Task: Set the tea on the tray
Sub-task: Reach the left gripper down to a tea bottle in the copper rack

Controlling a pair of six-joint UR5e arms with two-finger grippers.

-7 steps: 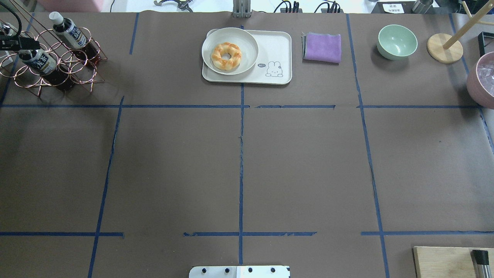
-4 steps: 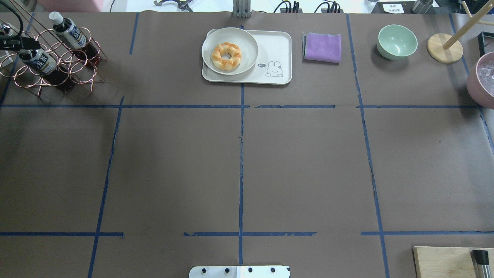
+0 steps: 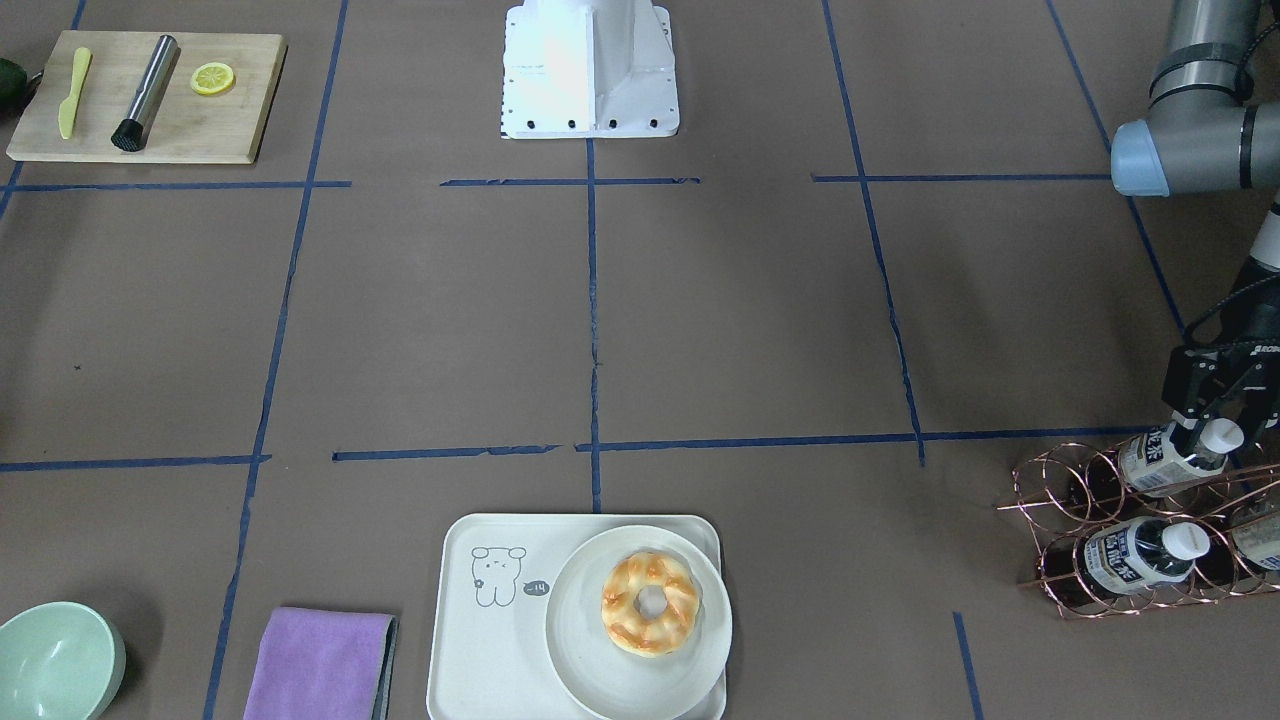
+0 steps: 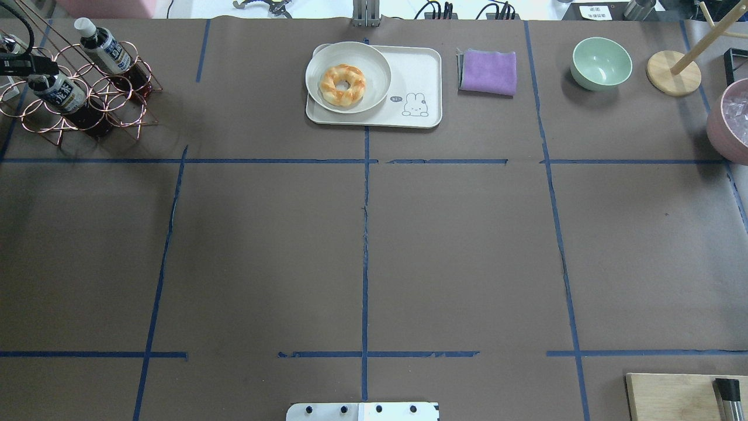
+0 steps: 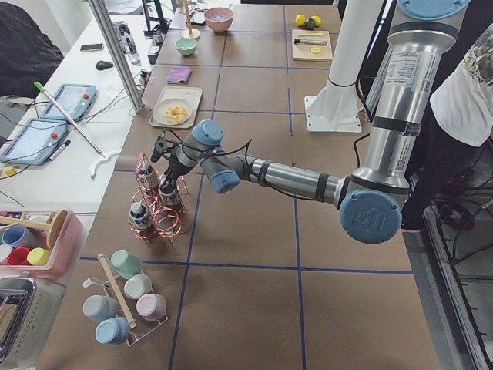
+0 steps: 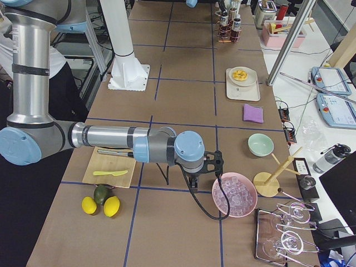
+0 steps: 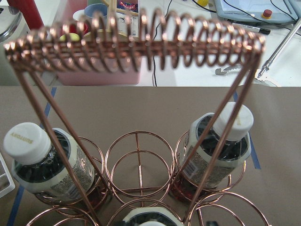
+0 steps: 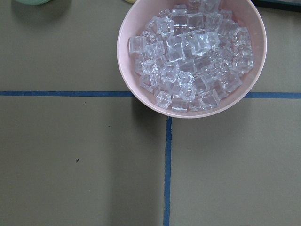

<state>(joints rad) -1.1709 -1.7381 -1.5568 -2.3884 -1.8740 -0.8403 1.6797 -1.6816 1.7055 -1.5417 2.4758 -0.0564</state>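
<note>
The tea bottle (image 3: 1160, 458) lies tilted in an upper ring of the copper wire rack (image 3: 1040, 500) at the table's far left corner. My left gripper (image 3: 1215, 425) is closing on its white cap; in the overhead view the left gripper (image 4: 26, 65) covers the cap of this bottle (image 4: 61, 93). In the left wrist view only the cap (image 7: 150, 217) shows at the bottom edge. Other tea bottles (image 4: 105, 49) (image 3: 1135, 555) stay in the rack. The cream tray (image 4: 421, 64) with the cartoon sits at the far centre. My right gripper (image 6: 194, 174) hovers by the ice bowl; it is open.
A white plate (image 4: 374, 58) with a doughnut (image 4: 343, 85) fills the tray's left part. A purple cloth (image 4: 488, 71), green bowl (image 4: 602, 63), wooden stand (image 4: 673, 72) and pink ice bowl (image 4: 727, 120) lie to the right. A cutting board (image 3: 150, 95) is near the robot.
My left gripper has closed partway, and the bottle has stayed in place in the rack.
</note>
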